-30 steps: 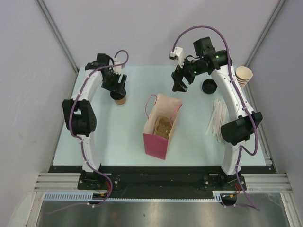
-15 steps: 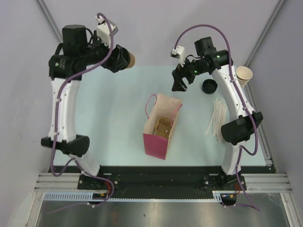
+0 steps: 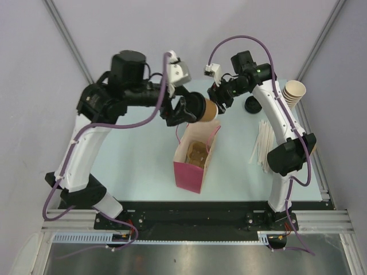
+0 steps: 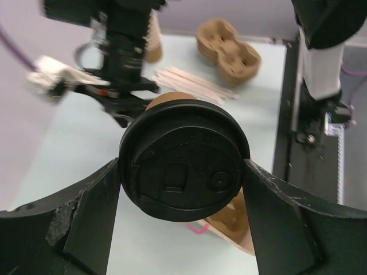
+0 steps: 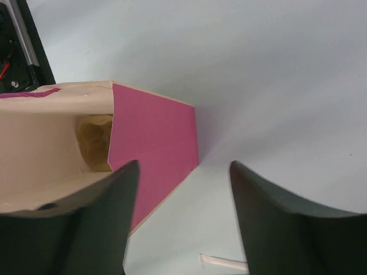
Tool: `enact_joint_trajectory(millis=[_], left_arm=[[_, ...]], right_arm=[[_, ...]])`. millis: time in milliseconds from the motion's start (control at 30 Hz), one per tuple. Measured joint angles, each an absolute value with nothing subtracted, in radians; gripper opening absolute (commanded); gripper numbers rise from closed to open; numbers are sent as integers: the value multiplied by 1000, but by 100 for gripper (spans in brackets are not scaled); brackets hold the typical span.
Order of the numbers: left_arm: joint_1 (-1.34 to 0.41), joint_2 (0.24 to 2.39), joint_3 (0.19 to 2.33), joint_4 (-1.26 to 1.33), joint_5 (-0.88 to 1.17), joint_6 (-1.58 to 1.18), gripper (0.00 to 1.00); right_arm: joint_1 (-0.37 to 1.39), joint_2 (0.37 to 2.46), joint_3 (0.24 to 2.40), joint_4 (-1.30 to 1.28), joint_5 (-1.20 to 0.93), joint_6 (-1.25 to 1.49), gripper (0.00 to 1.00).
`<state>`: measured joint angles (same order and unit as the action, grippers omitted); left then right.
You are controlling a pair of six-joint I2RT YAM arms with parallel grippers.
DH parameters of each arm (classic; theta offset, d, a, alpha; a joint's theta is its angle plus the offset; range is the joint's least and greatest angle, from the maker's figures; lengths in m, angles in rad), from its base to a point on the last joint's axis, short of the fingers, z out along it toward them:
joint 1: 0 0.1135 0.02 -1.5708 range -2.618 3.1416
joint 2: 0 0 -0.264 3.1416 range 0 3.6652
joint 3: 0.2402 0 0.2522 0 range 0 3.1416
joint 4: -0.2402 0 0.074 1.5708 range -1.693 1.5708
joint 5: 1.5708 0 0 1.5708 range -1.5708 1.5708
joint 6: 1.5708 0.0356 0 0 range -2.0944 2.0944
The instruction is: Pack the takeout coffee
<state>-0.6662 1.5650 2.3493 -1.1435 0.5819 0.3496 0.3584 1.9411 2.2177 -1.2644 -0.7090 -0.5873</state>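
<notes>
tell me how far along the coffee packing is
Done: the takeout coffee is lidded and up in the air. In hand: the left gripper has its jaws around the lid, above the open pink bag with a carrier inside; right gripper open beside the cup's base. Left: lower it into the bag, release.

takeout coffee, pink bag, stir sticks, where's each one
takeout coffee (image 4: 183,172): left wrist view, centre of its black lid.
pink bag (image 3: 188,176): top view, its pink near face.
stir sticks (image 3: 262,144): top view, middle of the bundle.

Pale mint table (image 3: 137,166), enclosed left, far and right by grey walls (image 3: 189,23); aluminium struts (image 3: 64,35) at far corners, metal sheet (image 3: 200,258) nearest.
</notes>
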Motion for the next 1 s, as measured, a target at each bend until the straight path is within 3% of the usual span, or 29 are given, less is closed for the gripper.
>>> enact_joint_trajectory(millis=[100,133,200,233,267,733,800,833,1000], left_arm=[[-711,1578,2257,-1161,558,351,27],[-718,1581,2231,-1164,551,350,27],[-730,1585,2168,-1172,528,351,27],[-734,1587,2143,-1175,517,352,27],[-738,1588,2120,-1177,501,352,27],[-728,1588,1975,-1169,318,429,26],[-724,1587,1975,-1168,319,438,26],[-723,1587,1974,-1166,323,446,26],[-722,1587,1967,-1163,350,462,26]], right_arm=[[360,1941,2202,-1267,-716,-573,35],[360,1941,2197,-1266,-717,-572,23],[360,1937,2179,-1265,-723,-557,12],[360,1934,2163,-1262,-725,-547,1],[360,1929,2148,-1261,-726,-542,0],[358,1702,1882,-1179,-770,-410,2],[356,1663,1851,-1178,-773,-402,18],[355,1651,1845,-1178,-773,-397,33],[332,1677,1915,-1177,-776,-371,55]])
